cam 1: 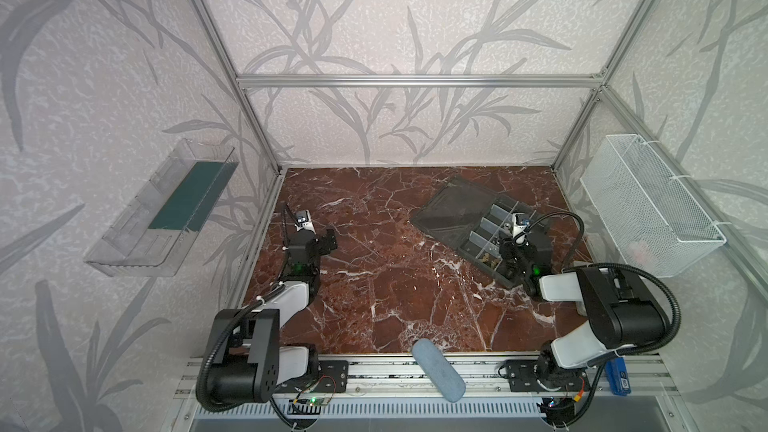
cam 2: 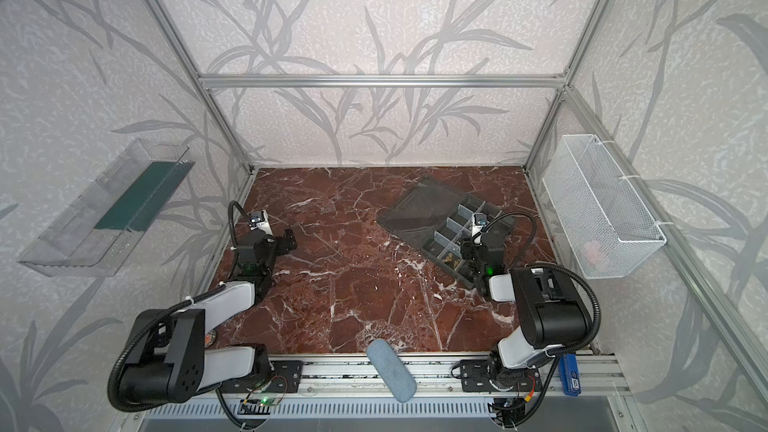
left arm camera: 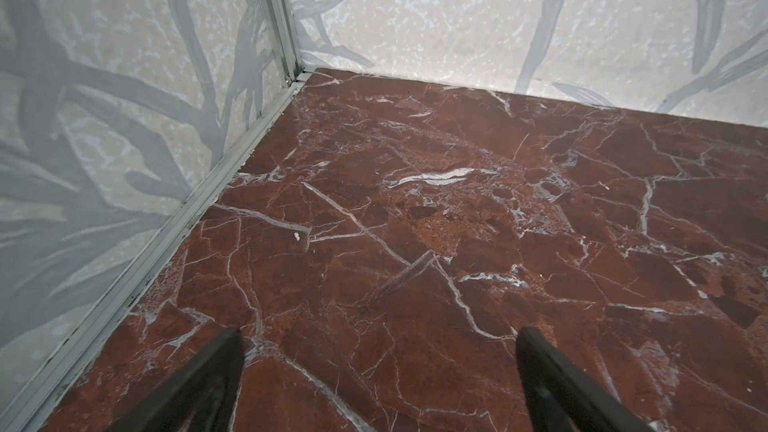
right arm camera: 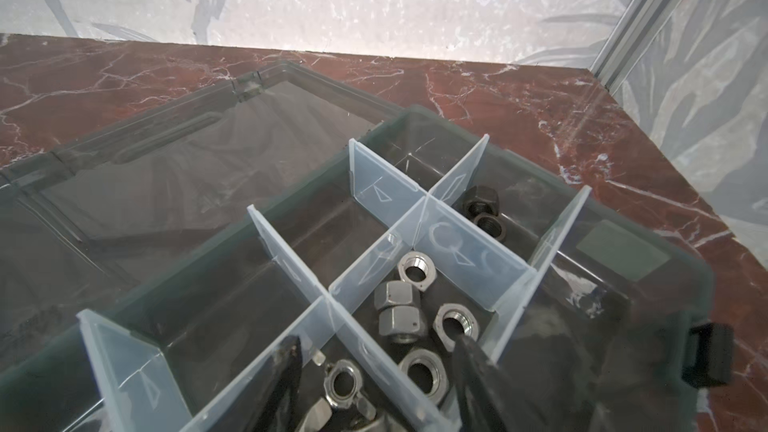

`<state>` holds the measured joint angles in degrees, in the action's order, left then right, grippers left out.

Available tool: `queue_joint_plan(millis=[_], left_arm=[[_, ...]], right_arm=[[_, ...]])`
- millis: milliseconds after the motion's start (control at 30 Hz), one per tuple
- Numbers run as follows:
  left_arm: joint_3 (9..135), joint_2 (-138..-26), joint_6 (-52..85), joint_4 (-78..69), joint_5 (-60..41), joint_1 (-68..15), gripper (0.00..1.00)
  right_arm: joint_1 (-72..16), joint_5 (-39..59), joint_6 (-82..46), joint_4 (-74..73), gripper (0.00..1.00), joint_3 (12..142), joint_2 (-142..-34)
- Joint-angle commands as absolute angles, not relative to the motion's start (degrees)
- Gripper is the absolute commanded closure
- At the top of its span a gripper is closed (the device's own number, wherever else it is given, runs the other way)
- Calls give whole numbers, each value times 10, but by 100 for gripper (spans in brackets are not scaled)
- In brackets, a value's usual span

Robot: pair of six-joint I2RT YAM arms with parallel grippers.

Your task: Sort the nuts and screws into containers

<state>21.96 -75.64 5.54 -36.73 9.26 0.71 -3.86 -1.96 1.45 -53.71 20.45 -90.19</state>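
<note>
The dark grey organizer box (cam 1: pixel 505 203) lies at the back right of the marble table with its smoky lid (cam 1: pixel 449 214) (cam 2: pixel 415 214) folded open. Clear dividers (right arm camera: pixel 291 259) split it into containers. My right gripper (right arm camera: pixel 378 357) hangs open over it, its fingers straddling a divider. Several silver nuts (right arm camera: pixel 415 272) lie loose in the compartment under one fingertip (right arm camera: pixel 469 351); nothing is gripped. Darker nuts (right arm camera: pixel 482 201) sit one compartment further. Of the screws, only brass-coloured pieces (cam 1: pixel 488 261) (cam 2: pixel 453 260) show. My left gripper (left arm camera: pixel 378 338) (cam 1: pixel 328 241) is open above bare marble.
A white wire mesh basket (cam 1: pixel 652 209) hangs on the right wall and a clear plastic tray (cam 1: pixel 162 209) on the left wall. A grey-blue oblong pad (cam 1: pixel 438 369) juts over the front rail. A white speck (left arm camera: pixel 296 236) lies on the marble near the left wall.
</note>
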Motion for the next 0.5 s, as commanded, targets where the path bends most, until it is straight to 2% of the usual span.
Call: queue_joint_plan(millis=[0, 67, 200, 300, 467], left_arm=[[191, -791, 36, -497, 113, 11, 0], [175, -828, 34, -552, 104, 11, 1], [169, -912, 22, -656, 99, 10, 1], [197, -882, 42, -547, 121, 10, 1], [204, -895, 37, -557, 123, 11, 1]], right_arm=[[-41, -24, 19, -585, 33, 200, -907], [-41, -24, 19, -585, 0, 200, -907], [-41, -25, 19, -587, 1, 200, -907], [-42, -26, 18, -588, 1, 199, -907], [-41, -25, 18, -588, 1, 199, -908]])
